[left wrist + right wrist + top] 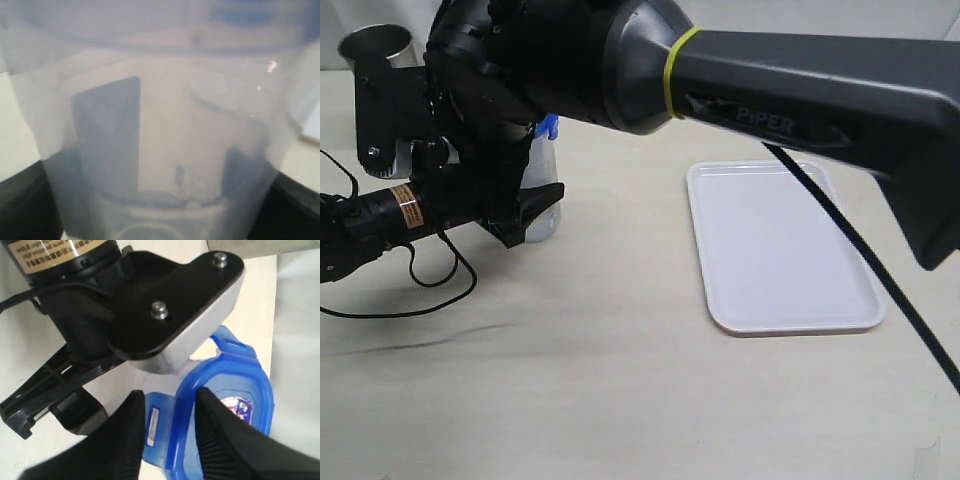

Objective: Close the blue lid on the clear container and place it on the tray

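The clear container point(544, 190) stands upright at the far left of the table, and my left gripper point(528, 212) is shut on its lower part. In the left wrist view the container point(165, 125) fills the picture between the jaws of that gripper point(165, 170). The blue lid point(225, 405), with its red-and-white sticker, sits on top of the container; a sliver of the lid point(549, 125) shows under the right arm. My right gripper point(169, 392) is open, with one finger outside a lid flap point(155, 425) and the other over the lid's top. The white tray point(775, 245) lies to the right.
A grey metal cup point(375, 45) stands at the back left behind the left arm. The right arm point(770, 90) reaches across the top of the exterior view and hides its own gripper. A black cable point(865, 260) hangs over the tray.
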Controlling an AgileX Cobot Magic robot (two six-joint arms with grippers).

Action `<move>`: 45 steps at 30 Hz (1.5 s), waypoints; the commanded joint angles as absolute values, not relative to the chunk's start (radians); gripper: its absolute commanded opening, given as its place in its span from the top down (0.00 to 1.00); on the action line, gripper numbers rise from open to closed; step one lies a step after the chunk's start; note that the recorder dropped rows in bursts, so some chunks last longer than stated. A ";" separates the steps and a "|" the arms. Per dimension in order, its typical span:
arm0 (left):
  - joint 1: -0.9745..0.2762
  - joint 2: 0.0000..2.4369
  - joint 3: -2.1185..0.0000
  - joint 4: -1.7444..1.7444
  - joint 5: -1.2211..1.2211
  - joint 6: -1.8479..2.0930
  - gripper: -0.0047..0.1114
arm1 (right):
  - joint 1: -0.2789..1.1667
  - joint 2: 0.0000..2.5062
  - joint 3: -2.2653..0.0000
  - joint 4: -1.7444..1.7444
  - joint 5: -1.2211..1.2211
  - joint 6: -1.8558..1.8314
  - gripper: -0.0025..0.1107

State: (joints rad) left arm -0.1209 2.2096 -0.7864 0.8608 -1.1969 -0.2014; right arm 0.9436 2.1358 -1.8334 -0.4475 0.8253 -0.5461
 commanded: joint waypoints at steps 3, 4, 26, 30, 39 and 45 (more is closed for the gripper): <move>-0.129 2.202 -0.782 0.900 -1.221 -0.185 0.96 | 0.939 2.201 -1.783 -0.483 0.903 -0.538 0.77; -0.129 2.202 -0.782 0.900 -1.221 -0.185 0.96 | 0.945 2.201 -1.770 -0.536 0.902 -0.516 0.77; -0.129 2.202 -0.782 0.895 -1.221 -0.185 0.96 | 0.912 2.103 -1.691 -0.436 0.827 -0.463 0.61; -0.129 2.202 -0.782 0.895 -1.221 -0.185 0.96 | 0.880 2.060 -1.693 -0.334 0.810 -0.469 0.60; -0.129 2.202 -0.782 0.895 -1.221 -0.185 0.96 | 0.816 1.939 -1.700 0.075 0.770 -0.670 0.60; -0.129 2.202 -0.782 0.895 -1.221 -0.185 0.96 | 0.787 1.857 -1.712 0.198 0.708 -0.585 0.61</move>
State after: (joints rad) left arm -0.1209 2.2096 -0.7864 0.8882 -1.2046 -0.1862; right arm 0.8104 1.9010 -1.7045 0.1353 0.7552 -0.6437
